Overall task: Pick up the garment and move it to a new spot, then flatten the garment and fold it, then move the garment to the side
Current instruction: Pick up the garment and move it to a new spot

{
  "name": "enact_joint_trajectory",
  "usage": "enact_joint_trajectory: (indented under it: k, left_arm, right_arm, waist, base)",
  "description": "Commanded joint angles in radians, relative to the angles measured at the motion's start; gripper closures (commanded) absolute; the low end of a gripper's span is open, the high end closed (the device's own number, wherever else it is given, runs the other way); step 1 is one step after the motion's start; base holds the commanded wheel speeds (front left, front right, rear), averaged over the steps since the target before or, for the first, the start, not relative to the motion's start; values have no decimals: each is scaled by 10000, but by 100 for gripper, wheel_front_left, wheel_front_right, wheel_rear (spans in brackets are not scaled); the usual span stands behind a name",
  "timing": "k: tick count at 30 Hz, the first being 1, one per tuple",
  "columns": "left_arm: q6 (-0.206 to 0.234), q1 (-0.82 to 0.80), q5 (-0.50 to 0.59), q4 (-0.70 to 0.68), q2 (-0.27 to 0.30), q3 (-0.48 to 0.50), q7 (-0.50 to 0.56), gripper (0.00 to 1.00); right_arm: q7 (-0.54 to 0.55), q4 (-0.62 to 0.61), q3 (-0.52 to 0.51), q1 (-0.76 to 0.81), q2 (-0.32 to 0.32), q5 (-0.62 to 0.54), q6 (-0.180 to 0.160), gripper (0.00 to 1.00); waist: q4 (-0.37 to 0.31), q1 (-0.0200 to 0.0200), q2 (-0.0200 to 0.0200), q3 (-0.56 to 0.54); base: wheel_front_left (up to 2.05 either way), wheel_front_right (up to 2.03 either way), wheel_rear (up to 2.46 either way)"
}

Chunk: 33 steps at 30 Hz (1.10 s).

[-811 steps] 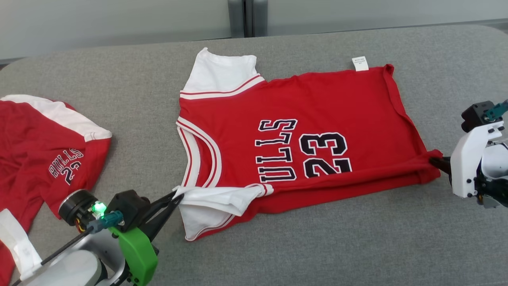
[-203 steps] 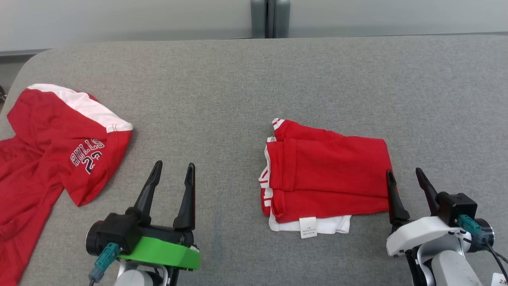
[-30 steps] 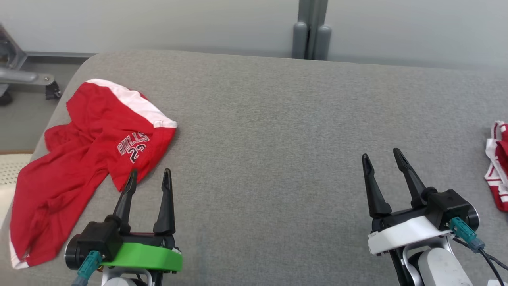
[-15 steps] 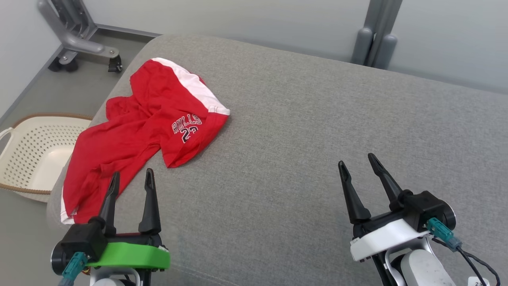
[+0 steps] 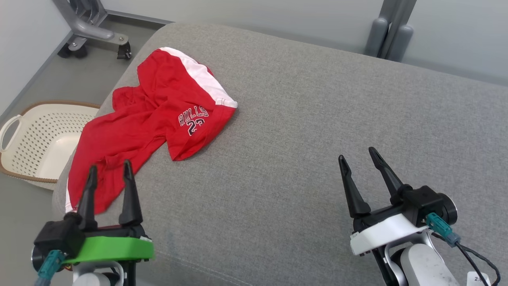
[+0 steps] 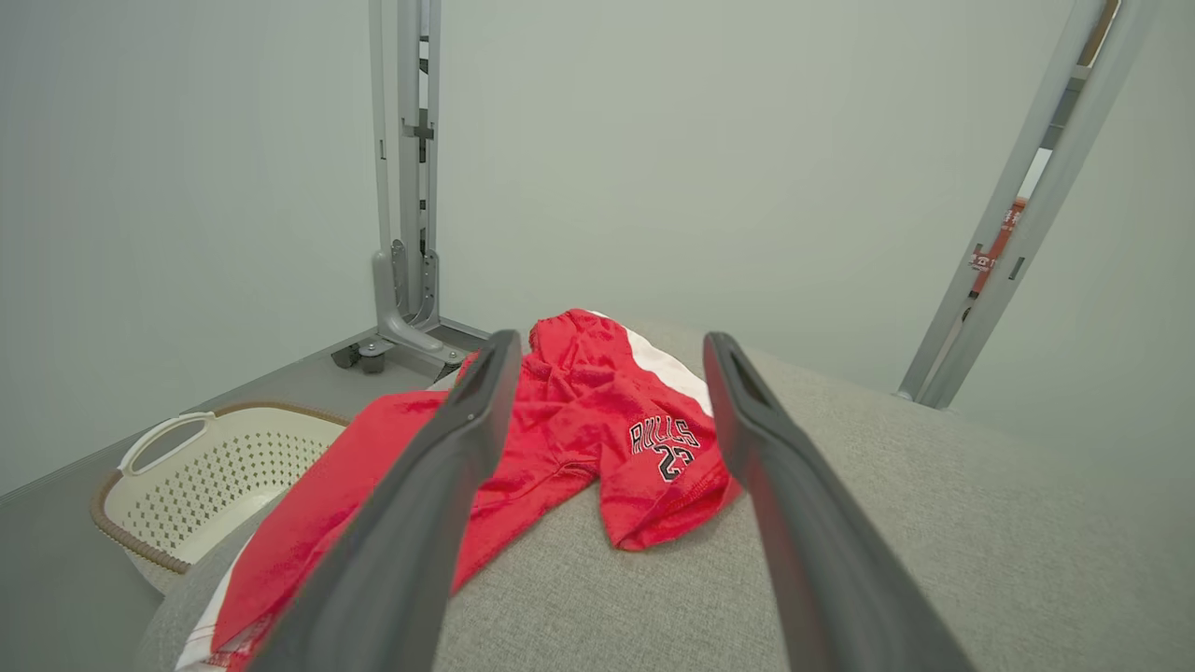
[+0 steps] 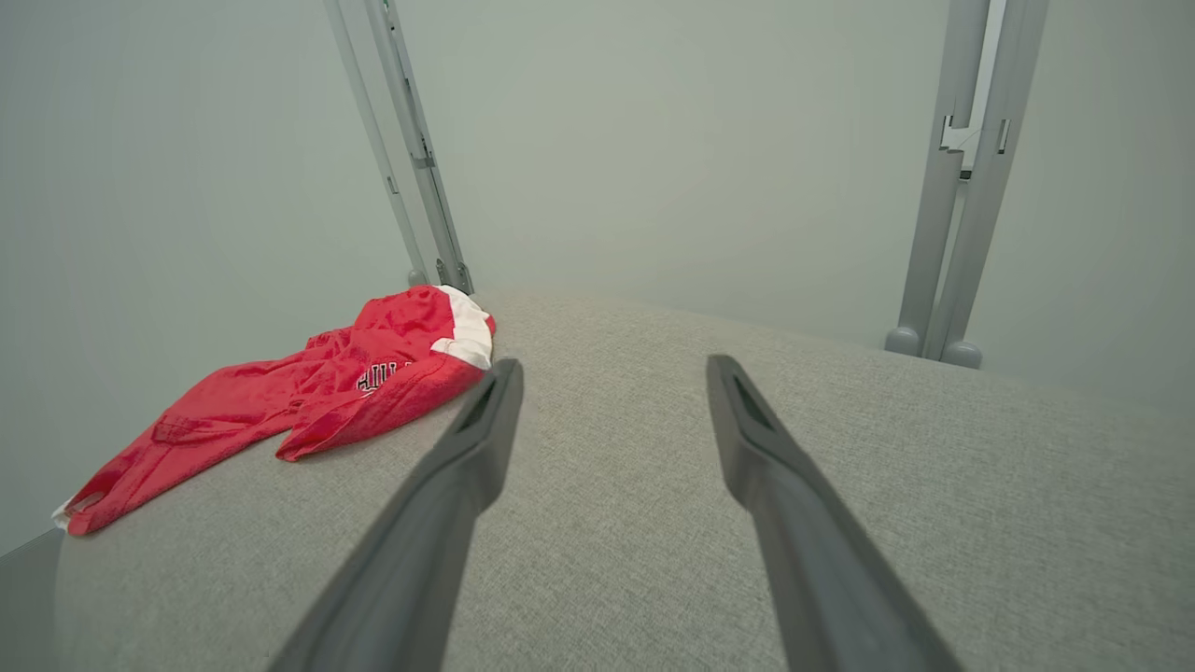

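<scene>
Crumpled red shorts (image 5: 147, 123) with a white side stripe and a "BULLS 23" print lie on the left end of the grey cushioned surface (image 5: 301, 139), one end lying close to its left edge. My left gripper (image 5: 109, 169) is open at the lower left, its fingertips over the near end of the shorts. The left wrist view has the shorts (image 6: 569, 420) straight ahead between the open left gripper (image 6: 607, 350) fingers. My right gripper (image 5: 356, 155) is open over bare cushion at the lower right. In the right wrist view the shorts (image 7: 317, 392) lie far left of the right gripper (image 7: 611, 369).
A cream perforated laundry basket (image 5: 35, 139) stands on the floor left of the cushion, also in the left wrist view as the basket (image 6: 205, 467). A grey wheeled stand (image 5: 91, 28) is behind it. Grey posts (image 5: 387, 28) rise at the back.
The head camera has kept swinging left, so the shorts and basket sit more centrally; the folded jersey left the view earlier. My left gripper has shifted left and now overlaps the shorts' near end.
</scene>
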Motion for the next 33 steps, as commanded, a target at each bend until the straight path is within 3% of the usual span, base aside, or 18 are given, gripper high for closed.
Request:
enact_joint_trajectory:
  k: [1, 8, 13, 16, 23, 29, 33]
  left_arm:
    - [44, -258, -19, -44, 22, 168, -3, 0]
    - [-283, -1189, 547, 380, 22, 1138, -3, 0]
    - [-519, -2287, 742, 1688, 455, 1611, 0, 0]
    - [-579, -3007, 699, 3384, 996, 1370, 113, 0]
    - [-605, -4816, 432, 6897, 2137, 778, 1535, 0]
    - [-610, -5723, 311, 8791, 2588, 368, 2336, 0]
    - [-619, -5948, -149, 9439, 2536, -259, 2869, 0]
  right_arm:
    - [-1, -64, -70, -167, -37, -97, -20, 0]
    - [-1, -517, -379, -492, -37, -760, -20, 0]
    - [12, -782, -514, -758, -224, -1283, -20, 0]
    - [81, -989, -536, -784, -331, -1369, -20, 0]
    - [295, -1337, -632, -630, -582, -1537, -20, 0]
    - [386, -1567, -613, -635, -715, -1516, -20, 0]
    - [408, -1563, -576, -682, -698, -1531, -20, 0]
  waist:
    - [-191, 0, 0, 265]
    - [-580, 0, 0, 1321]
    - [-781, 0, 0, 2267]
    - [-879, 0, 0, 2666]
    - [-1007, 0, 0, 3255]
    - [-1092, 0, 0, 3454]
    - [-1133, 0, 0, 3484]
  base:
    - [0, 0, 0]
    - [0, 0, 0]
    - [0, 0, 0]
    - [0, 0, 0]
    - [0, 0, 0]
    - [0, 0, 0]
    - [0, 0, 0]
